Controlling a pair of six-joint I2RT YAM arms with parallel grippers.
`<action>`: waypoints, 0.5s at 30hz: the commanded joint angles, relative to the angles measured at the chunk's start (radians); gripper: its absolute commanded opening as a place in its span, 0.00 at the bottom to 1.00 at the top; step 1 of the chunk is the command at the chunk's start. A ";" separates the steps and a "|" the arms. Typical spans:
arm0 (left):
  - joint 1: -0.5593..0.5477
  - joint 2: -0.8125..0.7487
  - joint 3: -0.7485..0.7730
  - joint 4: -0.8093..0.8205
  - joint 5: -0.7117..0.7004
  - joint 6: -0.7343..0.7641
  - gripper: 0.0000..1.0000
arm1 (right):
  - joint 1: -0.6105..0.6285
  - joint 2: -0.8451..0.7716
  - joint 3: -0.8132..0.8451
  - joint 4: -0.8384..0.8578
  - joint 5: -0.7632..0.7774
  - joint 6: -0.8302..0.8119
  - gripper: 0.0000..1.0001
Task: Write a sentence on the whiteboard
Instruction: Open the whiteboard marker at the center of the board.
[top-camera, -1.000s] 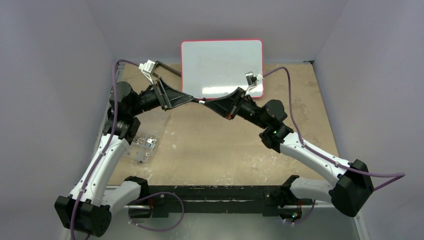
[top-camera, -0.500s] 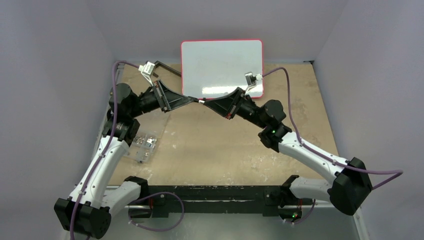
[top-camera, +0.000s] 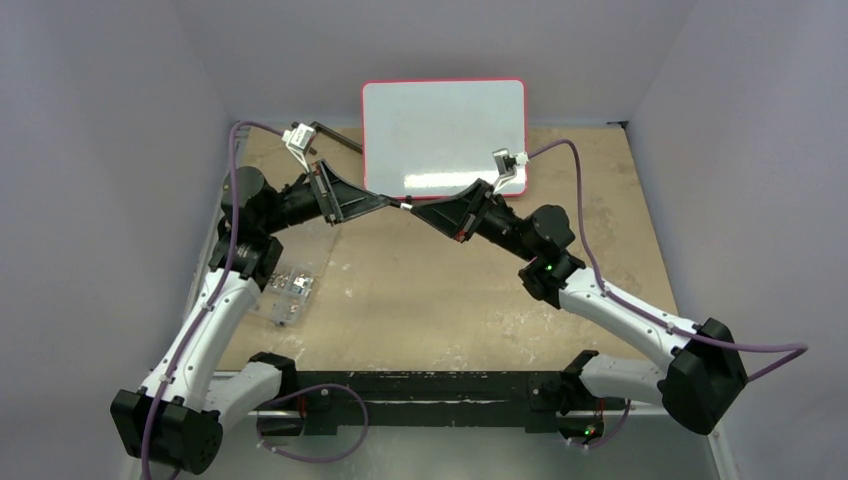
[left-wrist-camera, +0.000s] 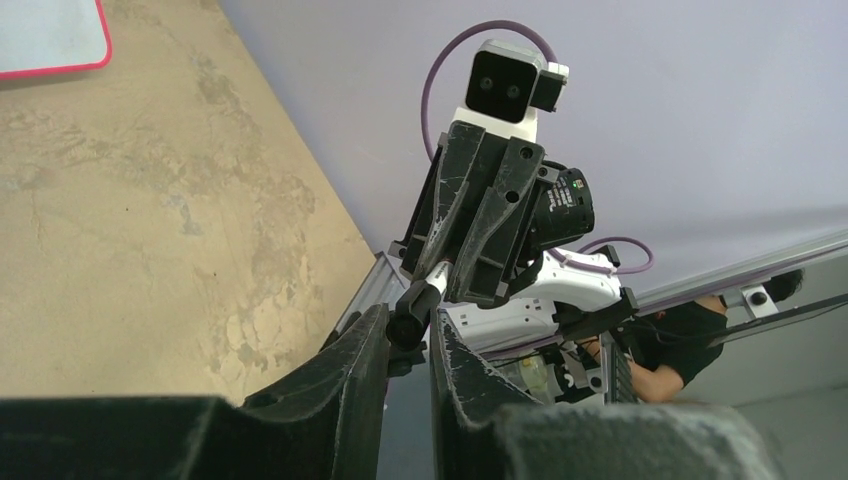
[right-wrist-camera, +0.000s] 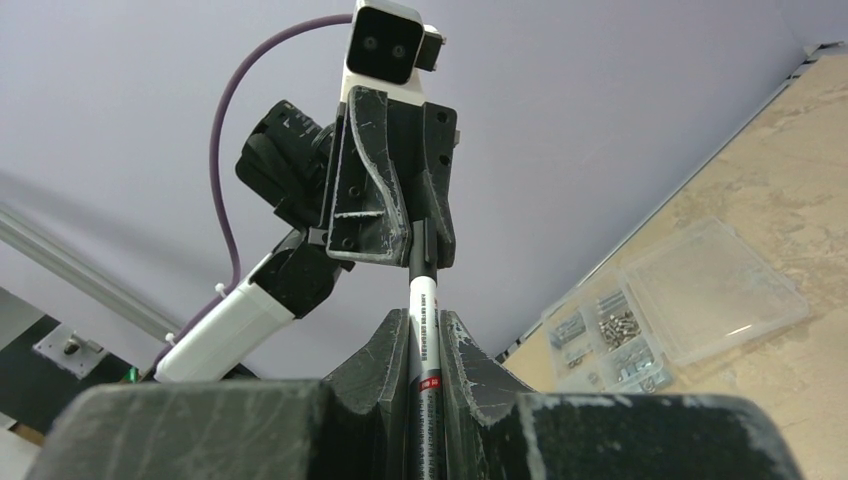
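Lavender walls enclose a scuffed tan table bearing the whiteboard.

The whiteboard is set at the far edge of the table, near its middle. Just before it, the left gripper and right gripper are placed tip to tip, with a marker between them. A parts box is laid at the left.

To my left, a clear plastic box of small screws lies on the worn tan table, near its left edge; lavender walls enclose it.
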 joint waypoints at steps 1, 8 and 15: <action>0.007 0.007 -0.005 0.044 -0.018 0.007 0.21 | -0.007 -0.026 0.001 0.050 -0.019 0.016 0.00; 0.005 0.008 -0.006 0.043 -0.019 0.009 0.28 | -0.010 0.005 0.006 0.089 -0.029 0.039 0.00; -0.023 0.025 -0.003 0.068 -0.026 -0.005 0.30 | -0.010 0.035 0.017 0.109 -0.033 0.047 0.00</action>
